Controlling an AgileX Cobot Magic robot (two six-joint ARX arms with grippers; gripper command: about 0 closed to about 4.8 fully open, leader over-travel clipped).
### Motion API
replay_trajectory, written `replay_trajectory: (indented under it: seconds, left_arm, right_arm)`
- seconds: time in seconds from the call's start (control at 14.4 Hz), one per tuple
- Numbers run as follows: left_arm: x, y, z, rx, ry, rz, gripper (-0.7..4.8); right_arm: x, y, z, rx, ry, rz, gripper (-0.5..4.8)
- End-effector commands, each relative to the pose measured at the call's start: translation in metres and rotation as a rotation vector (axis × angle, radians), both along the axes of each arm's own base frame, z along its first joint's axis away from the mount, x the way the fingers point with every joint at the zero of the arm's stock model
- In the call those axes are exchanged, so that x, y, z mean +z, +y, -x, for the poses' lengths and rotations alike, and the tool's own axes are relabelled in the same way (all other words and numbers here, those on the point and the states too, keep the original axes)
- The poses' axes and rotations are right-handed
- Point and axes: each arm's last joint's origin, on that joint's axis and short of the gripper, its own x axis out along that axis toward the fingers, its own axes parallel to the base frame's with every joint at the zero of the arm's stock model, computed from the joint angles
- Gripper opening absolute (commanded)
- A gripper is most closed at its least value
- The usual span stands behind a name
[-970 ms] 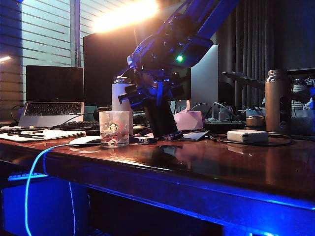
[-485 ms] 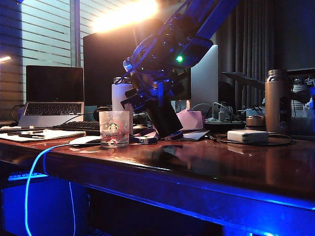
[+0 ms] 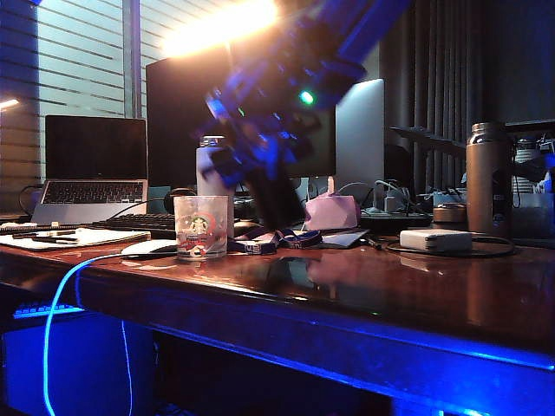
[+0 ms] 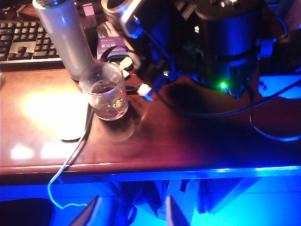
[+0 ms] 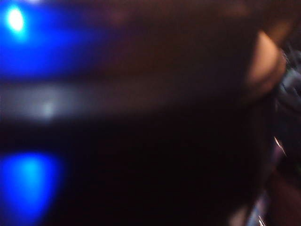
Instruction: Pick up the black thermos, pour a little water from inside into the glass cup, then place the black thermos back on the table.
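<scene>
You are looking at a glossy reddish-brown table (image 3: 408, 286) lit by blue light; the right arm reaches across from the upper right of the exterior view and is smeared by motion blur. The right gripper (image 3: 260, 160) sits at the blurred end of that arm, above and just right of the glass cup (image 3: 201, 227). The black thermos (image 3: 276, 201) hangs from the gripper, tilted, its lower end near the tabletop beside the cup and its upper end lost in the blur. The gripper appears clamped round the thermos body, though the jaws themselves cannot be made out. In the left wrist view the right arm's dark wrist is seen behind and to the side of the cup (image 4: 104, 92), with the arm's green light showing on it. The right wrist view is almost wholly filled by a dark, unfocused surface close to the lens, so it tells you nothing clear.

The cup stands upright near the table's front edge; a white bottle (image 3: 211, 173) stands just behind it. A bronze-tan bottle (image 3: 488, 178) stands well apart on the far right.

The left gripper (image 4: 131, 212) hangs off the front of the table, well above its top; its two fingers stand spread apart with nothing between them.
</scene>
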Motion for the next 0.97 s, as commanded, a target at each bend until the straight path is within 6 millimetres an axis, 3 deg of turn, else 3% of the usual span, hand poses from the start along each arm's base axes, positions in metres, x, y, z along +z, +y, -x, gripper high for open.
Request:
replay_trajectory:
  seconds: [0.07,0.35,0.97]
  left_arm:
    - [0.001,0.0,0.001,-0.005,-0.008,0.004,1.87]
    - [0.001,0.0,0.001,-0.005,-0.009,0.004,1.87]
    - [0.001,0.0,0.001,-0.005,-0.009,0.004,1.87]
  right_arm:
    - [0.017,0.005,-0.008,-0.011,-0.056,-0.057,1.06]
    - [0.002,0.007,-0.011,-0.023,-0.009,0.012,1.06]
    - [0.002,0.004,-0.012,-0.045,-0.03,0.241,1.06]
